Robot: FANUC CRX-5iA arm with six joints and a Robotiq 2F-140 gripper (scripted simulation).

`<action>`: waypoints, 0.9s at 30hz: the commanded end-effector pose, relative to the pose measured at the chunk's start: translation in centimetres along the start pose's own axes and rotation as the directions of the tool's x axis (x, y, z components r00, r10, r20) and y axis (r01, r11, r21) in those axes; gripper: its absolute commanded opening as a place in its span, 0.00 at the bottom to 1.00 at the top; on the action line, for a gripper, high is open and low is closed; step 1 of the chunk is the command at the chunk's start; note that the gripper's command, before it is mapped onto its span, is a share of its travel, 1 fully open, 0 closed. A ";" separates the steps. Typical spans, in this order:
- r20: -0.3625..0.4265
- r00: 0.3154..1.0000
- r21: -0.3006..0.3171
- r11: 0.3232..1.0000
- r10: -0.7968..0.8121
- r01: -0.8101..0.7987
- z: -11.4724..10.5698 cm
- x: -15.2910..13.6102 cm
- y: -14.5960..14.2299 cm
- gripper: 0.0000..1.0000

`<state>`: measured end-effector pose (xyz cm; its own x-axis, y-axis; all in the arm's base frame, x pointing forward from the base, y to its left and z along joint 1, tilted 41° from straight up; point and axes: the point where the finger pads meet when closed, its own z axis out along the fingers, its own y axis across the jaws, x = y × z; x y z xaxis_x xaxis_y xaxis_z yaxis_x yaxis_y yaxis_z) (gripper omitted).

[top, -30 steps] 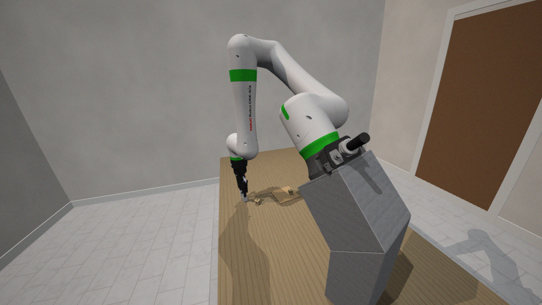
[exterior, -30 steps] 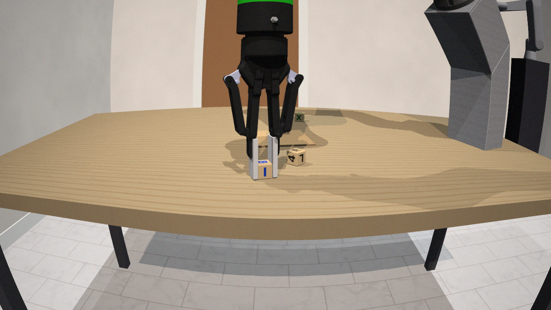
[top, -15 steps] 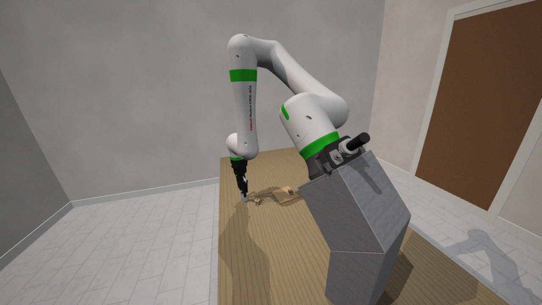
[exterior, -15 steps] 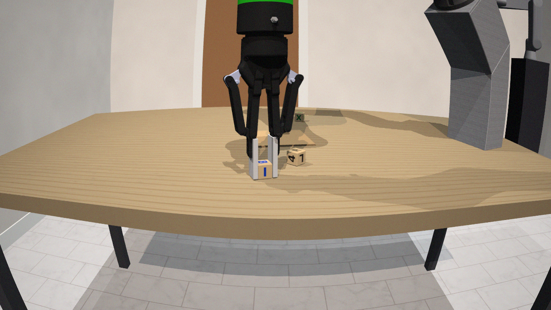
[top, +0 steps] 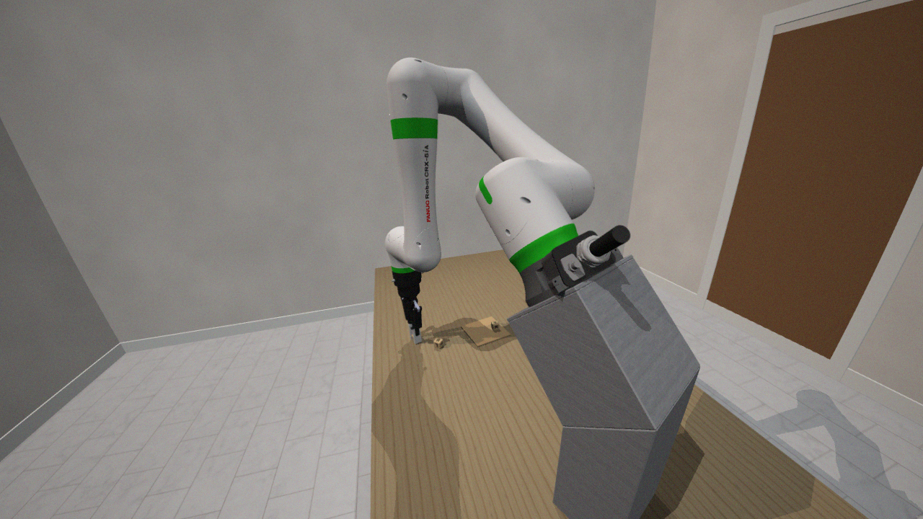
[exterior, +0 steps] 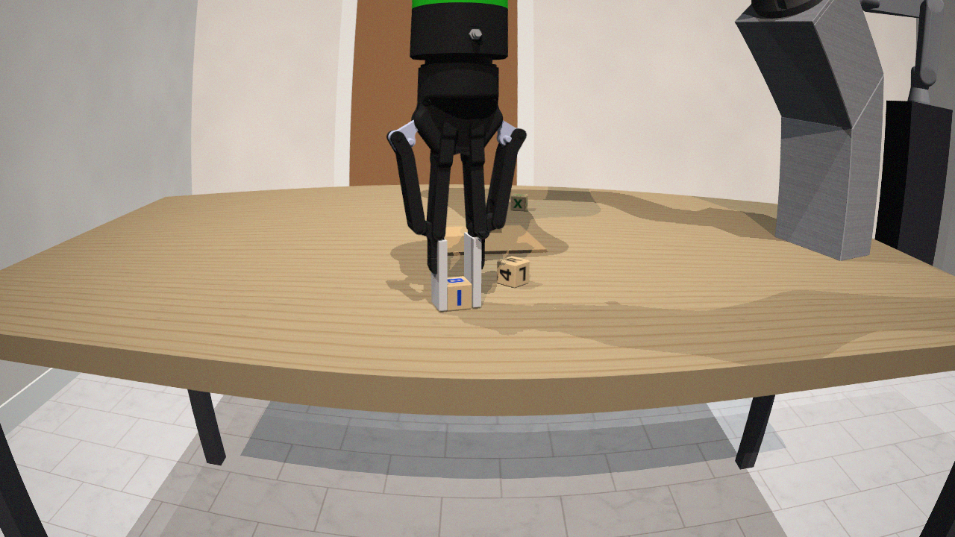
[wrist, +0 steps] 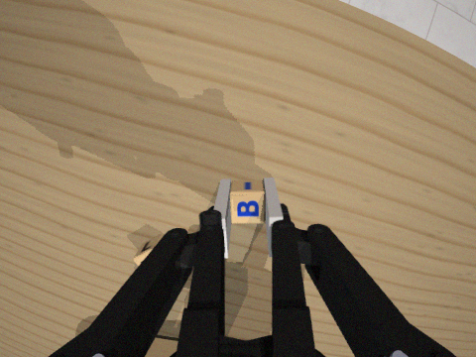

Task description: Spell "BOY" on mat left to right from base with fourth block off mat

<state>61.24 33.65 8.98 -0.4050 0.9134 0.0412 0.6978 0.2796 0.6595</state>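
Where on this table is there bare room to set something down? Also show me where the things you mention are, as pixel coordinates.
Open wood lies in the exterior view left of the gripper (top: pixel 416 339) (exterior: pixel 457 274) (wrist: pixel 248 210). It is crowded between the gripper, the black-lettered block (top: pixel 438 343) (exterior: pixel 513 272) and the mat (top: pixel 480 334) (exterior: pixel 527 242).

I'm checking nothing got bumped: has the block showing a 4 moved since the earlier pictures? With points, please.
No. The block (top: pixel 438 343) (exterior: pixel 513 272) sits at the same place beside the gripper (top: pixel 416 339) (exterior: pixel 458 306), judged against the mat's (top: pixel 484 331) (exterior: pixel 527 239) edge.
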 end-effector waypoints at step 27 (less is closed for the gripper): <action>0.000 1.000 -0.002 1.000 0.000 0.000 -8.6 0.0 -0.2 0.13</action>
<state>57.46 31.75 13.51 -0.4043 0.9137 0.0421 0.6666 0.2629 0.6975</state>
